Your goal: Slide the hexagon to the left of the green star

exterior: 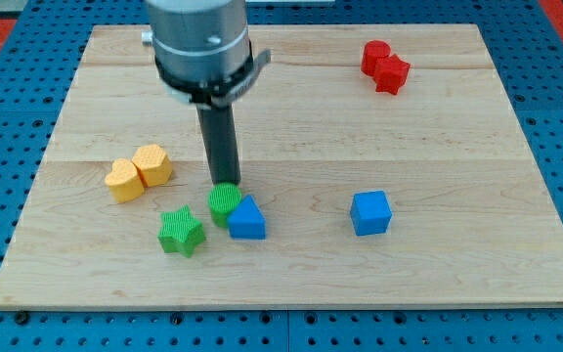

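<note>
The green star (181, 232) lies at the board's lower left. A yellow hexagon-like block (152, 164) sits up and to the left of it, touching a yellow heart-shaped block (125, 181). My tip (225, 185) is right of the yellow pair, at the top edge of a green round block (225, 203), which touches a blue triangular block (247, 218). The green round block is just right of the star and a little above it.
A blue cube (370, 212) sits at the right of centre. Two red blocks (375, 57) (393, 74) touch each other at the top right. The wooden board (457, 147) ends on a blue pegboard surround.
</note>
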Robot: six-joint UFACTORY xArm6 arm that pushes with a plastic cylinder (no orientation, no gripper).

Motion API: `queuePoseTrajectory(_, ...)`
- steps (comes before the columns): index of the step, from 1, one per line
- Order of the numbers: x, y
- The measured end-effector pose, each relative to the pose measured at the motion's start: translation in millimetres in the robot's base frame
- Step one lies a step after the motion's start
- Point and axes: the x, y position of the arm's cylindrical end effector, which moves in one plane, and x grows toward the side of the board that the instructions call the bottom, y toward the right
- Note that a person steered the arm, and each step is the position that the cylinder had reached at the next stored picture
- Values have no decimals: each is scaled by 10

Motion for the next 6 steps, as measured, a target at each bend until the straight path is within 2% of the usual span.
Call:
queuePoseTrajectory(1,190,-9)
queuePoseTrajectory(2,-362,51)
queuePoseTrajectory(3,-957,-327)
queuePoseTrajectory(4,-587,-911)
queuePoseTrajectory(5,22,-1071)
queuePoseTrajectory(6,81,-1012)
